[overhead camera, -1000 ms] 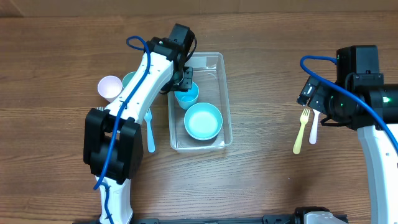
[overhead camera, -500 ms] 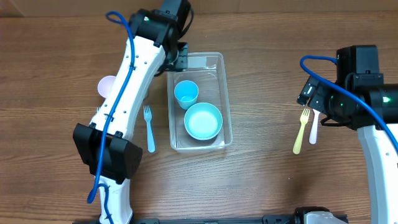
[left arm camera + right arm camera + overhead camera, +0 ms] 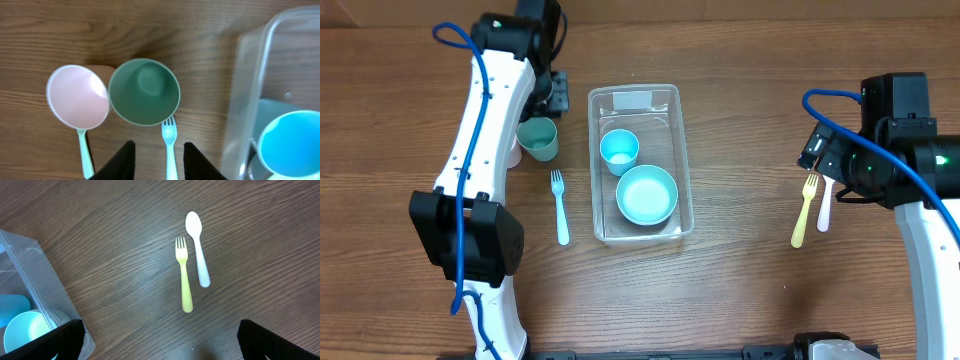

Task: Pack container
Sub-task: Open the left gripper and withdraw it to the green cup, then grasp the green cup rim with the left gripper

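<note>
Container (image 3: 684,160) label (image 3: 633,99) pale, text illegible.

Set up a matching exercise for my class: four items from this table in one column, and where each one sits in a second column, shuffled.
Items
1. blue cup
2. green cup
3. yellow fork
4. blue bowl

Places
A. beside the white spoon
B. next to the pink cup
C. in the container, nearer its label
D. in the container, at the end away from the label

Pairs: 1-C, 2-B, 3-A, 4-D
</note>
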Motion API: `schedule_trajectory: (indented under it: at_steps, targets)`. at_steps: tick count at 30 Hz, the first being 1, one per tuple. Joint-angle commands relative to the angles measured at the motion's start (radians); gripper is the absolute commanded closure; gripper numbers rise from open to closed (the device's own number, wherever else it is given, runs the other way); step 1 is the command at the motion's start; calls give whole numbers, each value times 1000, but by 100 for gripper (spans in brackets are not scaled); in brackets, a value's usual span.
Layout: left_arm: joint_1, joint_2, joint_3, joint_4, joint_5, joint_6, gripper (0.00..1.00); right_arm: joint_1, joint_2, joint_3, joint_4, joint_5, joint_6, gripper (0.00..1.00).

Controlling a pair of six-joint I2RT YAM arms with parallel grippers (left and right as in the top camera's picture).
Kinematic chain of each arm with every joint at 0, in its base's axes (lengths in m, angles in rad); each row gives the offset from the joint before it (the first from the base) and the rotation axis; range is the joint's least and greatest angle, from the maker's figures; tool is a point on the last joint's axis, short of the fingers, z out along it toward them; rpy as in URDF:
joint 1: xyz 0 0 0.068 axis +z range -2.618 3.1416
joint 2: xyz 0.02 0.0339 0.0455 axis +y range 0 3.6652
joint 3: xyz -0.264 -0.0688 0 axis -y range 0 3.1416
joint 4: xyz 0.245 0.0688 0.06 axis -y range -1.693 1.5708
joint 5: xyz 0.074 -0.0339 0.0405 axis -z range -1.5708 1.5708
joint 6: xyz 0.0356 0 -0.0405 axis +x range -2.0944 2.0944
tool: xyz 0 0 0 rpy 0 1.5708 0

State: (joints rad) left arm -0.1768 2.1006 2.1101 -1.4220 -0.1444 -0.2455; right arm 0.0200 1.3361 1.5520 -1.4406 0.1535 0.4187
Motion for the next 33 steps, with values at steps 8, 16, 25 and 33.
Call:
schedule_trajectory:
  at_steps: [8, 16, 25, 33]
  targets:
    - [2, 3, -192, 139, 93, 162, 53, -3, -4, 7, 3, 3, 1, 0]
    - [10, 5, -238, 173, 86, 172, 51, -3, -4, 7, 3, 3, 1, 0]
    - [15, 5, -312, 234, 90, 201, 47, -3, -4, 7, 3, 3, 1, 0]
    - [17, 5, -314, 271, 90, 204, 51, -3, -4, 7, 3, 3, 1, 0]
